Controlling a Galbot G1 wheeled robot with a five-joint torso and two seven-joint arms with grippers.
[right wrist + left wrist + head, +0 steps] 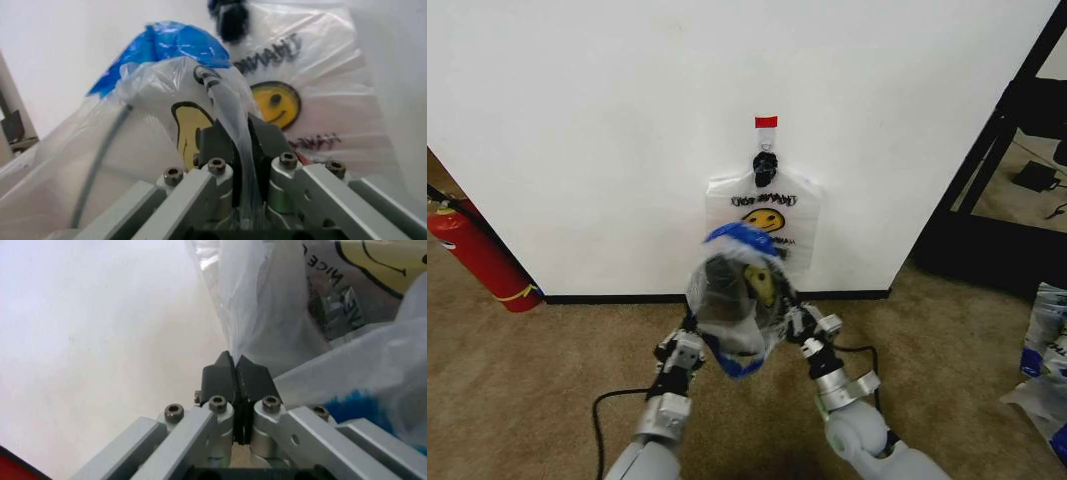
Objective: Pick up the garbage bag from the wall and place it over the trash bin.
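Before the wall [577, 120], left end effector [689, 345] and right end effector [805, 322], both raised, pinch the garbage bag [737, 300] spread between them.

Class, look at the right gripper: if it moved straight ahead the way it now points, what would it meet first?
Probably the garbage bag that the right gripper already pinches, since its film bulges just ahead. Beyond that hang the stacked smiley bags on the wall. Depth is unclear.

Held between left gripper [695, 333] and right gripper [799, 322], one on each side: the garbage bag [739, 303], in front of the wall [627, 120]. Behind it, on the hook [765, 166], a stack of bags [767, 212]. At far left against the wall, a fire extinguisher [477, 255].
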